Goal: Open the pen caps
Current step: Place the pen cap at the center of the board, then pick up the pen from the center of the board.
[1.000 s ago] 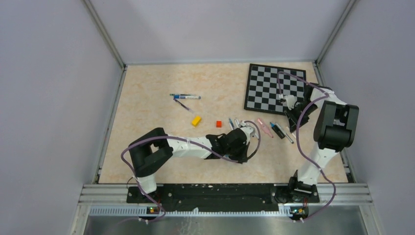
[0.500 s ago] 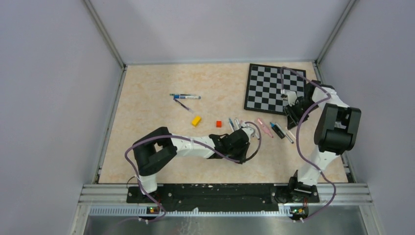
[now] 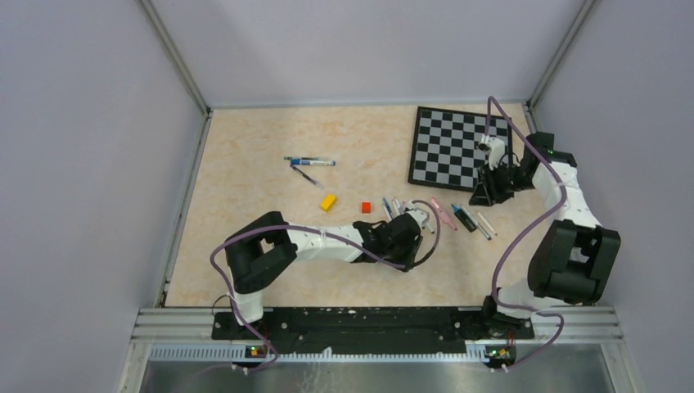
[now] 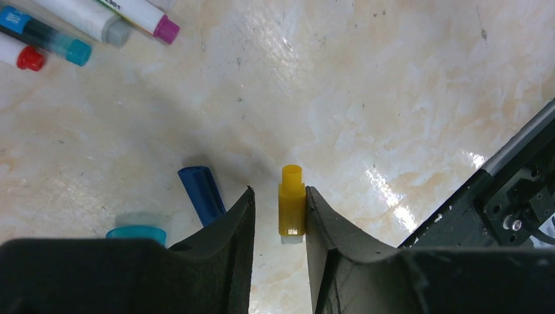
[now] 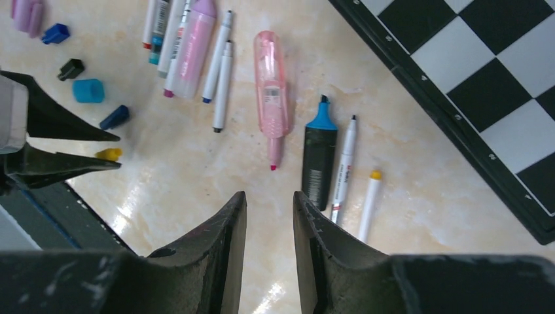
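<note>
Currently, yellow pen cap (image 4: 292, 209) lies within the parted left end effector (image 4: 279, 194).

yellow cap (image 4: 292, 208), pink highlighter (image 5: 271, 91), b&w checked board (image 5: 484, 85)

The left end effector (image 4: 279, 194) half hides the cyan cap (image 4: 135, 232).

Pens (image 5: 271, 85) lie side by side on the surface (image 3: 270, 213) before the chessboard (image 3: 454, 147); loose caps (image 5: 88, 90), apparently, cluster near the row's left end.
</note>
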Motion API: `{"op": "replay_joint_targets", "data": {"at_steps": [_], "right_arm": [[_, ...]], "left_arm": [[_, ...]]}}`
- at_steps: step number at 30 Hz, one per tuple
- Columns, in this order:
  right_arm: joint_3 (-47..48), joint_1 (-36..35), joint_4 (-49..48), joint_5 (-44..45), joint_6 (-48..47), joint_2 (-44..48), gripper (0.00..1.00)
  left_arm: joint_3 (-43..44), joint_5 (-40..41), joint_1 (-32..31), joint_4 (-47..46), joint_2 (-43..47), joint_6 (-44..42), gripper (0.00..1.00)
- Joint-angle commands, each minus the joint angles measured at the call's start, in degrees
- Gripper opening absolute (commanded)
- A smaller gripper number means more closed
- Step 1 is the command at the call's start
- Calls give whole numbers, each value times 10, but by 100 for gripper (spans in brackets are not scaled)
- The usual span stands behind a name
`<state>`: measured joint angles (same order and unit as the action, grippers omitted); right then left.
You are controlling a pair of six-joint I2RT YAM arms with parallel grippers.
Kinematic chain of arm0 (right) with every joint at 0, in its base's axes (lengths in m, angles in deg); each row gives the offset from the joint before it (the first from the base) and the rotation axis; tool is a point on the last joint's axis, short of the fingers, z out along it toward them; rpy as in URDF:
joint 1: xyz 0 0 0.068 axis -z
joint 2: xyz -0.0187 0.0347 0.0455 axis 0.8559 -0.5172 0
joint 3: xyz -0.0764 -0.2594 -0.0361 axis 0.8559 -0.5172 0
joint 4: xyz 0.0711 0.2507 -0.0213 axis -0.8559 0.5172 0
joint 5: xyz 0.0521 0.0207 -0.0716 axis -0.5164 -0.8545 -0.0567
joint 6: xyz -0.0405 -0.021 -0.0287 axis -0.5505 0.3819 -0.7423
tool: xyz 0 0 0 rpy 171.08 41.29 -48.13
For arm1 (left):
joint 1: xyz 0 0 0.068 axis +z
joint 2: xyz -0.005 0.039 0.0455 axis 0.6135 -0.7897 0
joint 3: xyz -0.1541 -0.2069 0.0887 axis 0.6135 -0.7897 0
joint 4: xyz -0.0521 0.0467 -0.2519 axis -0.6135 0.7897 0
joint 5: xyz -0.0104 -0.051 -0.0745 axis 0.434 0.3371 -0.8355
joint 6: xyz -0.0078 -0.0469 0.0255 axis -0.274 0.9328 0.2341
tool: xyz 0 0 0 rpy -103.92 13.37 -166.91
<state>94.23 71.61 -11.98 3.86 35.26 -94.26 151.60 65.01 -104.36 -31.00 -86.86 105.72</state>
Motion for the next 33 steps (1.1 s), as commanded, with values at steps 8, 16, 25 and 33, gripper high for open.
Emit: {"op": "replay_joint_targets", "data": {"at_steps": [8,16,25,33], "right_arm": [[-113,-3,-114,-125,55,121,36],[-163,-3,-139,-179,43,161,37],[-202,1,-175,-216,38,190,37],[-221,14,-190,-227,35,199,37]], "left_arm": [[45,31,-3,22,-5,-16,43],[47,28,-3,16,24,-16,44],[-14,132,6,-4,136,-58,54],[-131,84,146,-76,265,-38,89]]}}
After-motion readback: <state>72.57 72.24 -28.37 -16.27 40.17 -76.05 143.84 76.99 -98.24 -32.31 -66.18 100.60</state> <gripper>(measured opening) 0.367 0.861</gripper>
